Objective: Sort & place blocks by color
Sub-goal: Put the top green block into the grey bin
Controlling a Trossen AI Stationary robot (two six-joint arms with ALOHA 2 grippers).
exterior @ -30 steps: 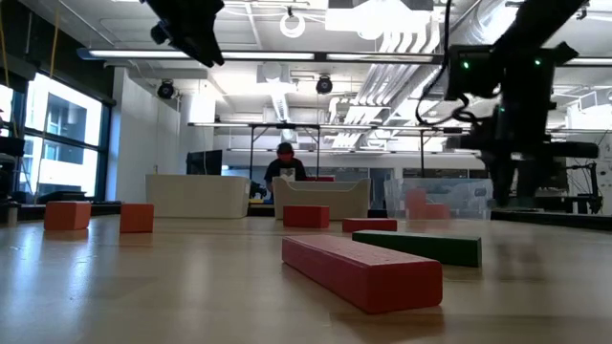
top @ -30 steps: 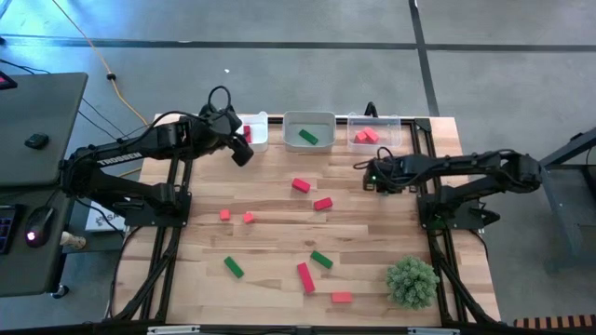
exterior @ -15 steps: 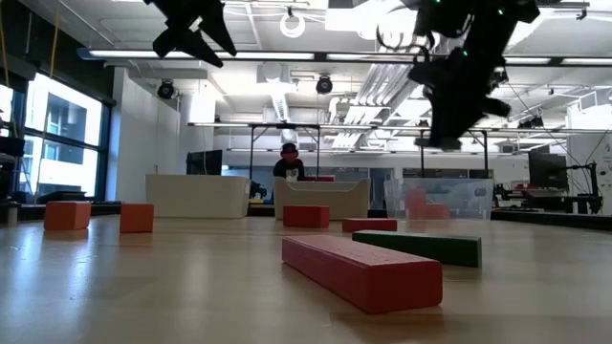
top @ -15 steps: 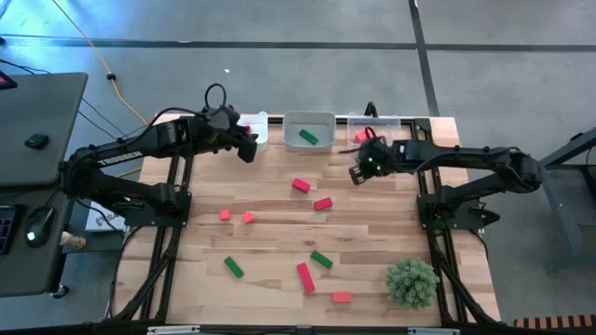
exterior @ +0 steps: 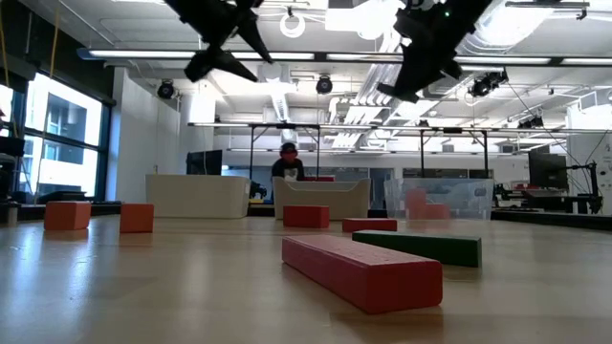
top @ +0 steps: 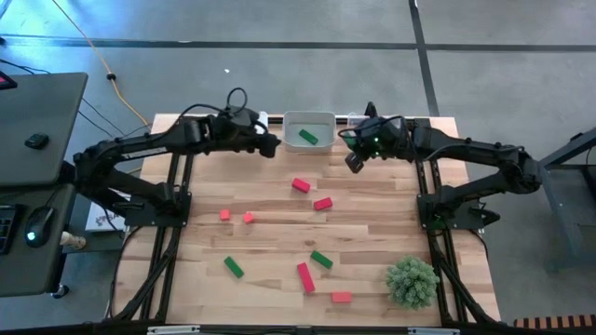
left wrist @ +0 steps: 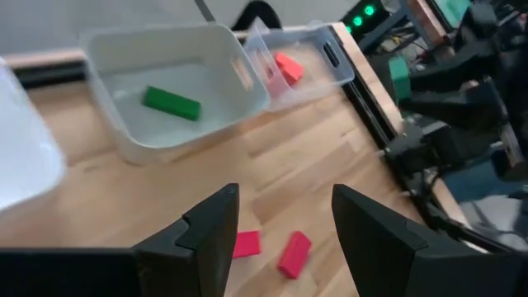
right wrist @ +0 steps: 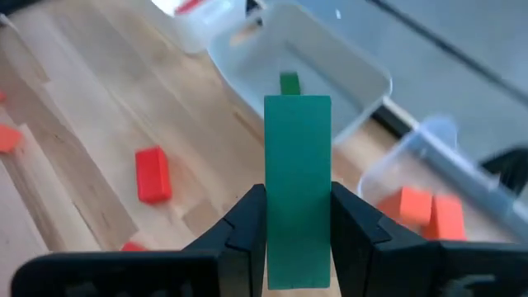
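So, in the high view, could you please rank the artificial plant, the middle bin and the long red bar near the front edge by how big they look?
Largest to smallest:
1. Artificial plant
2. Middle bin, nearly as big; the call is close.
3. Long red bar, clearly the smallest.
All stand on the table, so nearness to the overhead camera hardly matters.

The robot has two long black arms made of thin tubes and chunky joints. The left arm (top: 140, 149) has small white letters along one side. A thin black cable (top: 235, 96) loops up near its wrist. The right arm (top: 475, 154) has a tiny green light (top: 365, 141) glowing near its wrist. Each arm stands on a black metal frame (top: 172, 200). The left hand (left wrist: 285, 239) has two flat, dark, pointed fingers (left wrist: 206, 239) with sharp edges.
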